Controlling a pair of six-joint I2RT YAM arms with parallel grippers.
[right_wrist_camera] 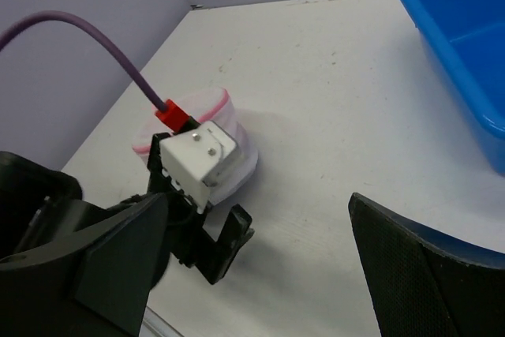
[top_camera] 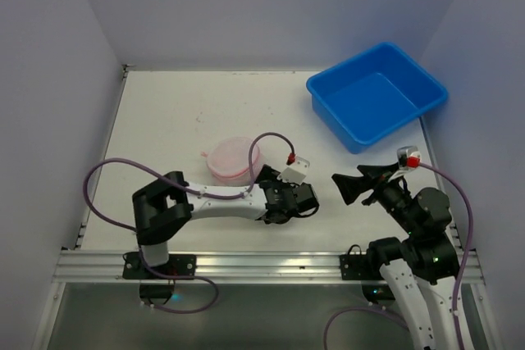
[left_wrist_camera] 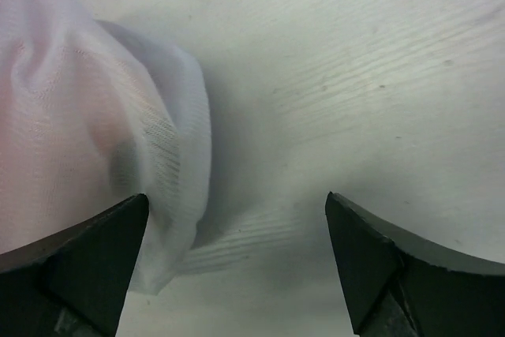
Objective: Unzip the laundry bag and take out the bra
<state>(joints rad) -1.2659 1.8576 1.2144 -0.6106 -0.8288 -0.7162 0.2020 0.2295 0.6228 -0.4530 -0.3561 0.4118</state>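
The laundry bag (top_camera: 234, 160) is a small round white mesh pouch with pink trim, lying on the table left of centre. It looks closed, and a pink tint shows through the mesh; no bra shows by itself. My left gripper (top_camera: 287, 188) is open and low at the bag's right edge. In the left wrist view the bag (left_wrist_camera: 87, 132) bulges beside the left finger (left_wrist_camera: 87, 258), and only bare table lies between the jaws (left_wrist_camera: 237, 195). My right gripper (top_camera: 358, 181) is open and empty, held above the table to the right, well apart from the bag (right_wrist_camera: 237, 144).
An empty blue tub (top_camera: 373, 100) stands at the back right and also shows in the right wrist view (right_wrist_camera: 465, 45). The left arm's purple cable (top_camera: 262, 141) loops over the bag. Purple-grey walls enclose the white table (top_camera: 180, 112).
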